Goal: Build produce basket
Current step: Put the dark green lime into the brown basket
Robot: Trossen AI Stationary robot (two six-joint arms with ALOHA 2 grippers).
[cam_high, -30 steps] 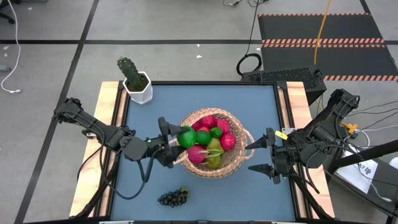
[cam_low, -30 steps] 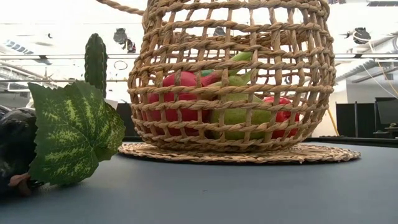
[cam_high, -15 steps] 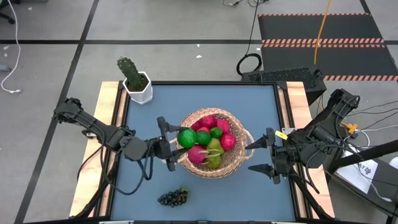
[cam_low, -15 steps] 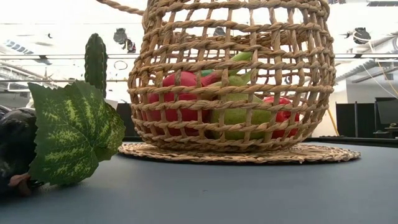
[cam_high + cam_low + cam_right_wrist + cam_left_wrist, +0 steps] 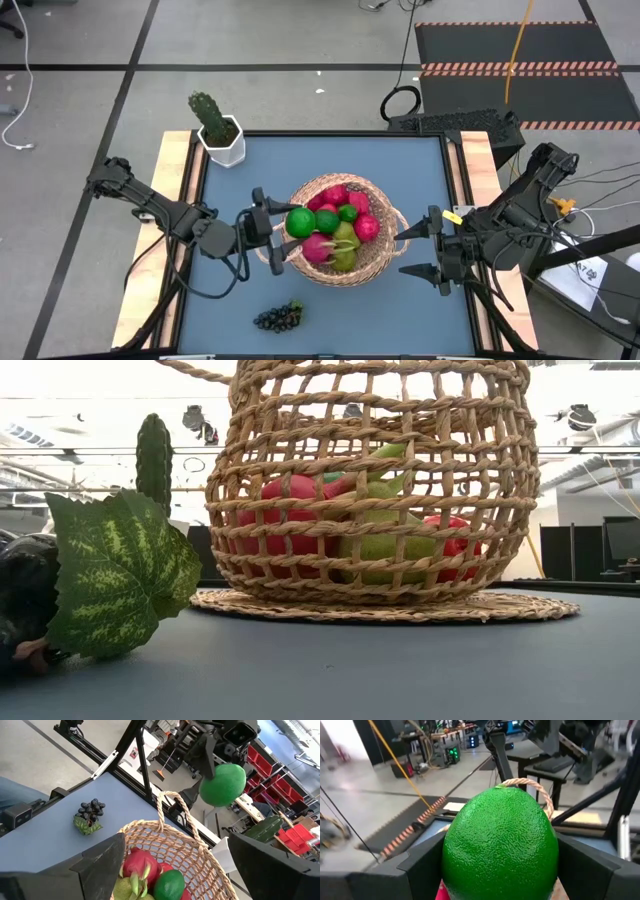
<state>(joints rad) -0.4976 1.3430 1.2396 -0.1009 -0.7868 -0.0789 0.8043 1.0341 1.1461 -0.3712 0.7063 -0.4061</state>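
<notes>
Lime held above basket rim.
Left gripper clamps a green lime over the basket; right gripper idle, apparently open.

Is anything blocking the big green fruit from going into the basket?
Nothing visible blocks it. The left gripper holds the green fruit just over the basket's left rim, above the fruit already inside. The basket's top is open.
</notes>
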